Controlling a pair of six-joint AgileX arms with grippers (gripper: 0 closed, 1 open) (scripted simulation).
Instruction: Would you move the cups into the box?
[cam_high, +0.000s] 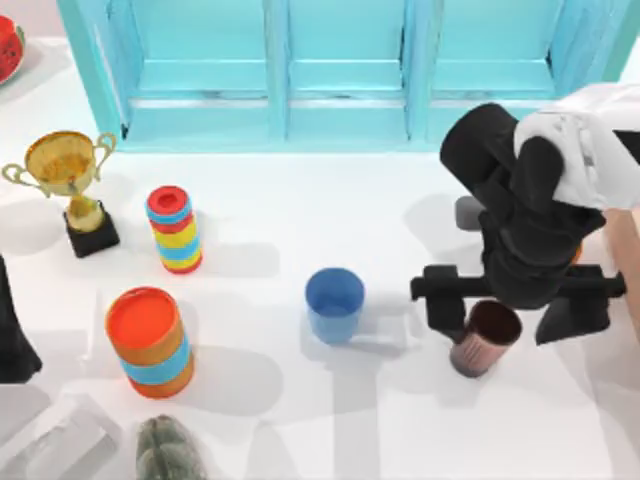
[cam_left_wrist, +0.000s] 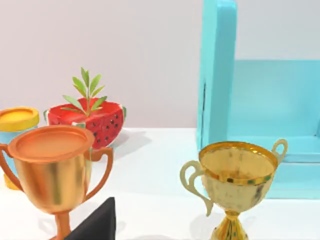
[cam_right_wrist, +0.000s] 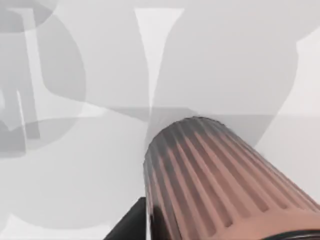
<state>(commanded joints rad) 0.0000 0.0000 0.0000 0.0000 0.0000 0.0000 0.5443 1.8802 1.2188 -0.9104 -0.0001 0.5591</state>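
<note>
Neither cup is in the box yet, so by my reading you are at the first pickup. Your right claw (cam_high: 478, 322) sits over the ribbed brown cup (cam_high: 485, 338), which stands on the table (cam_high: 300, 230) right of the blue cup (cam_high: 334, 304); whether its fingers have clamped, I cannot tell. The tan box edge (cam_high: 627, 262) lies further right. Your left arm waits far left of the blue cup.

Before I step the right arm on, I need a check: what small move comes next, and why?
Probably close the right fingers on the brown cup. The right gripper sits at its rim, the cup close under the wrist camera, while the box edge lies just right and the blue cup waits mid-table.
</note>
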